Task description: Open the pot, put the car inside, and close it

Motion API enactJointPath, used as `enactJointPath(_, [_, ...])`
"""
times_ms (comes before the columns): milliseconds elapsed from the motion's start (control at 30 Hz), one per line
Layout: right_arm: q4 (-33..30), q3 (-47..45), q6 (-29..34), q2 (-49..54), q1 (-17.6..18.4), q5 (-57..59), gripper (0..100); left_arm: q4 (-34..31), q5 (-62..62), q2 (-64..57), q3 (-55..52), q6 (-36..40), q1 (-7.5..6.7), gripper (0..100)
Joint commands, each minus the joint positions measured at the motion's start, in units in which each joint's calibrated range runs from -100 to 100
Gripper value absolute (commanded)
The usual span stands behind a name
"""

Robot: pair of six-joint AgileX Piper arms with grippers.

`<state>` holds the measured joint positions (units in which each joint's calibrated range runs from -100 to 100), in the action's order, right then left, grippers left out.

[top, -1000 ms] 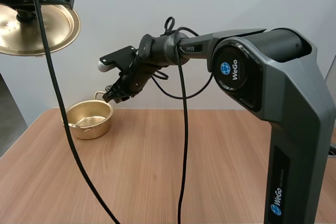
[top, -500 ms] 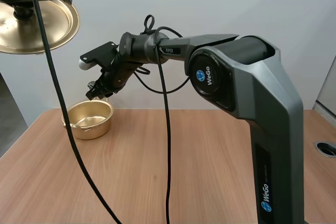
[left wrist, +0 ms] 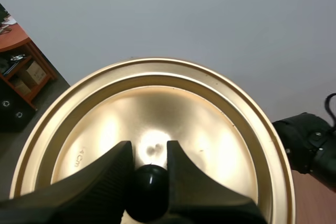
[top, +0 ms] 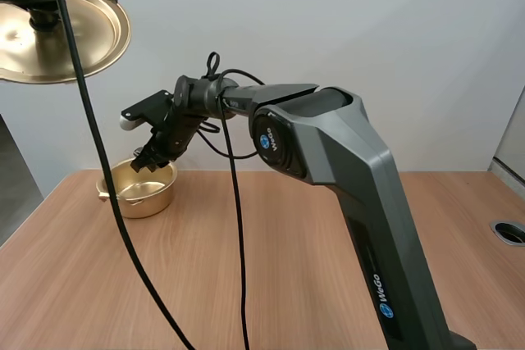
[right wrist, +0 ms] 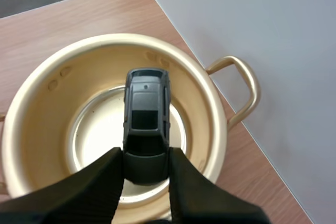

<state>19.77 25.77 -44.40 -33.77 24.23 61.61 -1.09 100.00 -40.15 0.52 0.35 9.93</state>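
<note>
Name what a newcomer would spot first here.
The gold lid hangs high in the air, its black knob pinched by the left end effector. The right end effector holds a dark toy car over the open gold pot, near the far left corner of the table.

Gold all over pot point(right wrist: 52, 108), loop handle included; paler, brighter sheen on the inner floor. Same gold on lid point(left wrist: 210, 124), with concentric ridged rings near the rim and a white glare spot at centre. Glossy black knob point(left wrist: 148, 195). Car point(right wrist: 146, 119) dark grey, roof and window panels nearer black. Matt black left gripper point(left wrist: 148, 153), fine ribbing on the finger faces; matt black right gripper point(right wrist: 146, 156) too. Right arm point(top: 328, 153) charcoal grey, with round blue-and-white logo point(top: 264, 141) and white lettering down the casing. Table point(top: 312, 243) light brown, straight wood-grain streaks. Wall point(top: 369, 30) plain pale grey-white.
</note>
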Motion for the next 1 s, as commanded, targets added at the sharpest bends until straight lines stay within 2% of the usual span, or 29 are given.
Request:
enactJointPath(0, [0.0,1.2,-0.4,-0.9,0.4,1.2,0,0.7,0.0,0.0,-0.1,0.0,-0.02,0])
enactJointPath(333, [-1.6,5.1,-1.2,-3.7,3.1,0.7,0,1.9,0.0,0.0,-0.1,-0.1,-0.02,0])
enactJointPath(633, [-6.0,8.3,0.1,-7.5,3.1,1.1,0,1.7,0.0,0.0,-0.1,-0.4,-0.02,0])
enactJointPath(967, [-6.8,8.4,0.1,-7.5,3.0,-2.5,0,1.7,0.0,0.0,-0.1,-0.4,-0.02,0])
